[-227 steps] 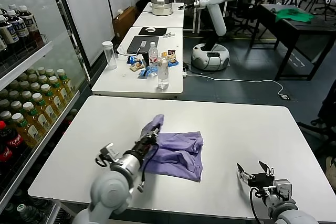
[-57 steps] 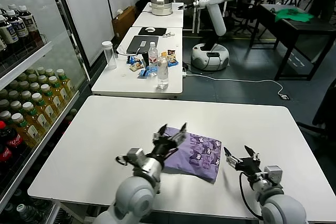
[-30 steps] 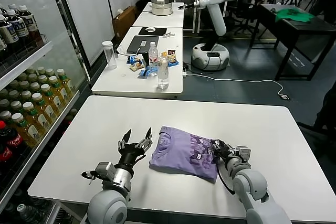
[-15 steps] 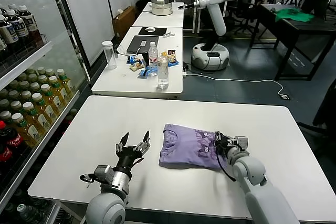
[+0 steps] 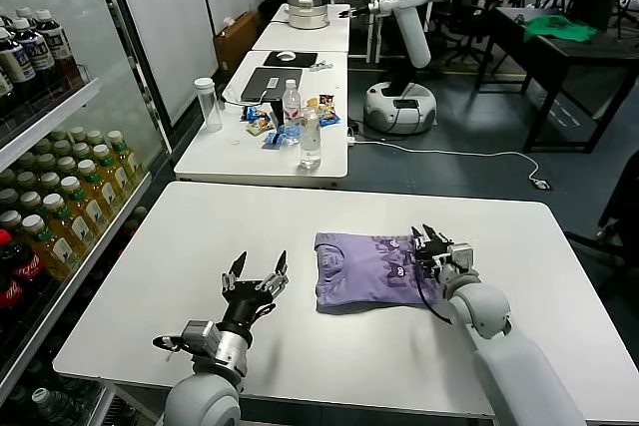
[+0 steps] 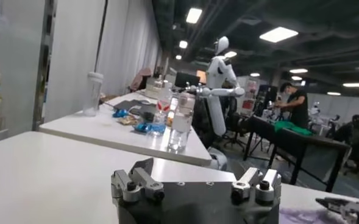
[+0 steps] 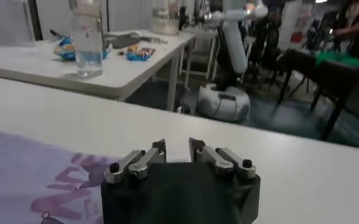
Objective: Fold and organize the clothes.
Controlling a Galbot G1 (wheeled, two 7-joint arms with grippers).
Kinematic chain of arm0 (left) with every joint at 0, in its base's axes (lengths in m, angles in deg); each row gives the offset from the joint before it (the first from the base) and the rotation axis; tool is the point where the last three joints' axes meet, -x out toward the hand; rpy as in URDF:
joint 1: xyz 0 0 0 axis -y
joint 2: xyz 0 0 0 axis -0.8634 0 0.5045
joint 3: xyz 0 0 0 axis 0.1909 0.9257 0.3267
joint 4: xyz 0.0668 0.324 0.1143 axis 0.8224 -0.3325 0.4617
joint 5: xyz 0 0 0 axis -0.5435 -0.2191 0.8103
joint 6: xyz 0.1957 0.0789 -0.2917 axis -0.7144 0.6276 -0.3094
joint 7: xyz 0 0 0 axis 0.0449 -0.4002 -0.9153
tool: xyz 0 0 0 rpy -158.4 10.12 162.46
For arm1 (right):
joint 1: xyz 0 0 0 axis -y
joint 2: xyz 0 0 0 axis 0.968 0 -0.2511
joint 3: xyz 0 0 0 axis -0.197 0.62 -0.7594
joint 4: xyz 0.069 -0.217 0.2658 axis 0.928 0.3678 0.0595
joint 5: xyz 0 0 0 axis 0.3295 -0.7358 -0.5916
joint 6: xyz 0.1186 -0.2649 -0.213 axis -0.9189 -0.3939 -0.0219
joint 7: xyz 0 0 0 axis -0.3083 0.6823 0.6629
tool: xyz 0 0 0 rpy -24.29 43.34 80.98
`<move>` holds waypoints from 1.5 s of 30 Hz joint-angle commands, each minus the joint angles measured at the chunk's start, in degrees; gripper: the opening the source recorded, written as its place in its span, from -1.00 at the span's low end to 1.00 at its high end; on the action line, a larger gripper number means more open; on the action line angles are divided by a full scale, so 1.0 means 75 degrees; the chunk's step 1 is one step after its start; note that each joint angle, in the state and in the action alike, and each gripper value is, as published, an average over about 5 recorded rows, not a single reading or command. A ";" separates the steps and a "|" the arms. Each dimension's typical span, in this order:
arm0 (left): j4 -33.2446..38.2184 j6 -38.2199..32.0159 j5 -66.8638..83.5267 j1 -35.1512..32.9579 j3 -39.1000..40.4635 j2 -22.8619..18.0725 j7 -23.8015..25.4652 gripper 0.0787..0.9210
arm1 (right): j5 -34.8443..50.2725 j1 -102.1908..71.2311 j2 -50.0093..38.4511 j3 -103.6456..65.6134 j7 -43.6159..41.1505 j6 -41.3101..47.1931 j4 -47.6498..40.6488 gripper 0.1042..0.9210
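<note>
One folded lavender T-shirt [image 5: 367, 270] lies mid-table. Our right gripper [image 5: 431, 247], fingers narrowly parted, touches its 3 o'clock edge; we should nudge gently, keeping the fold flat. Our left gripper [image 5: 254, 280] waits at 9 o'clock, spread wide.

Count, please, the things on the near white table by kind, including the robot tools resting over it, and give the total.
Lavender T-shirt, folded: 1
Robot tools: 2, the left tool open and apart from the shirt, the right tool at the shirt's right edge
Total: 3
</note>
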 commanded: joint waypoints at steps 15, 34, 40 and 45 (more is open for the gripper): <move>0.0625 -0.0663 -0.1547 -0.0884 0.0164 -0.0175 0.0647 0.77 | -0.0843 -0.5739 0.0425 -0.3212 -0.0609 -0.1746 0.4774 0.72; 0.0717 -0.0789 -0.1891 -0.1161 0.0149 -0.0220 0.0758 0.77 | -0.1652 -0.5953 0.0669 -0.3198 -0.0031 -0.2095 0.5101 0.76; 0.0765 -0.0777 -0.1896 -0.1234 0.0098 -0.0237 0.0757 0.77 | -0.1501 -0.6050 0.0649 -0.3228 -0.0021 -0.2004 0.5243 0.76; 0.0808 -0.0775 -0.1892 -0.1293 0.0069 -0.0230 0.0757 0.77 | -0.1432 -0.6086 0.0642 -0.3262 0.0007 -0.2012 0.5305 0.76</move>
